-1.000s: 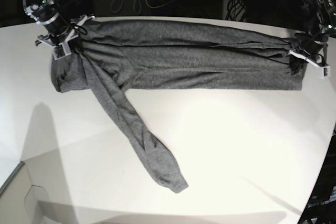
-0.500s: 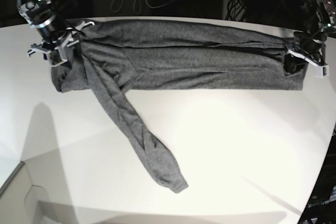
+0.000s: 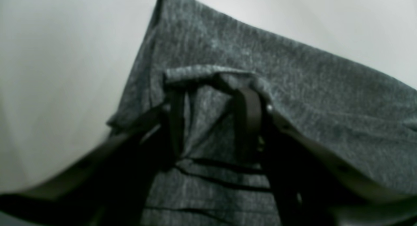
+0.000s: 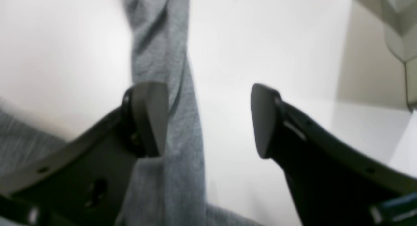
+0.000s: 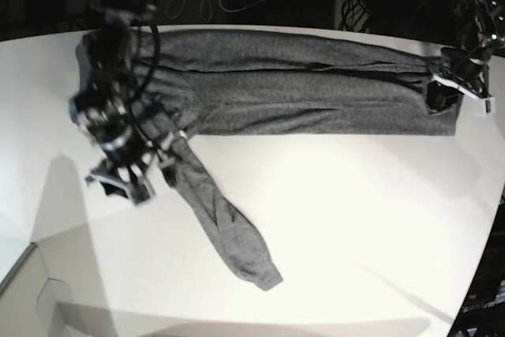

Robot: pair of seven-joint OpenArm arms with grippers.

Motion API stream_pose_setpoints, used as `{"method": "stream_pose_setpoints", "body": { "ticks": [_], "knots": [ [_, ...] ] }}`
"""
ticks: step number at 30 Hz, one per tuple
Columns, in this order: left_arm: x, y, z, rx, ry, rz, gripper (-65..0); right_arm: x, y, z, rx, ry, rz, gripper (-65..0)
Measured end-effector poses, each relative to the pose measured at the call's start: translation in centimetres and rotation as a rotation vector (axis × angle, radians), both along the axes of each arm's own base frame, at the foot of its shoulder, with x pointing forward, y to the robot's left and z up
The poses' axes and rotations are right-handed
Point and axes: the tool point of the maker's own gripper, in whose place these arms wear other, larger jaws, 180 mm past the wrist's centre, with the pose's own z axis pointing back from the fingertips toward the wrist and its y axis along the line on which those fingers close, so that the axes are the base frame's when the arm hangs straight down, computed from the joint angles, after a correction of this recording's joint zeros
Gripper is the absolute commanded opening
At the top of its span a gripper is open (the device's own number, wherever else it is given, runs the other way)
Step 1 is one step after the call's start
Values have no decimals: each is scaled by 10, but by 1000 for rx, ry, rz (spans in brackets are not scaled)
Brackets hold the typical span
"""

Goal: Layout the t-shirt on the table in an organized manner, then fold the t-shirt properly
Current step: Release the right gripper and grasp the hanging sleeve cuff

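The left hand (image 3: pixel 211 121) has its two dark fingers (image 3: pixel 248 121) parted, with a raised fold of the grey t-shirt (image 3: pixel 293 98) draped over their tips. Pale bench (image 3: pixel 58 72) shows beyond and beside the cloth; the picture is blurred.

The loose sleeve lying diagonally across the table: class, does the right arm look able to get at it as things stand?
Probably yes: the right gripper hangs open just beside the sleeve, with nothing lying over the cloth or between them.
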Motion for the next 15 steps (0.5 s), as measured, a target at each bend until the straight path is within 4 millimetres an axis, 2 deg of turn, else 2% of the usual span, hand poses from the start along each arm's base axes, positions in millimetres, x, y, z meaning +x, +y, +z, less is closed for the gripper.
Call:
{"method": "stream_pose_setpoints", "body": {
  "ticks": [3,9,15],
  "knots": [
    [0,0,0,0,2,-1,-400,19,10,-14,-2,45,20,-293],
    [0,1,0,5,5,-3,-400,42,36,-44,75,152,65,-297],
    [0,1,0,6,4,-2,-400,46,46,-72,122,224,100,-302]
  ]
}}
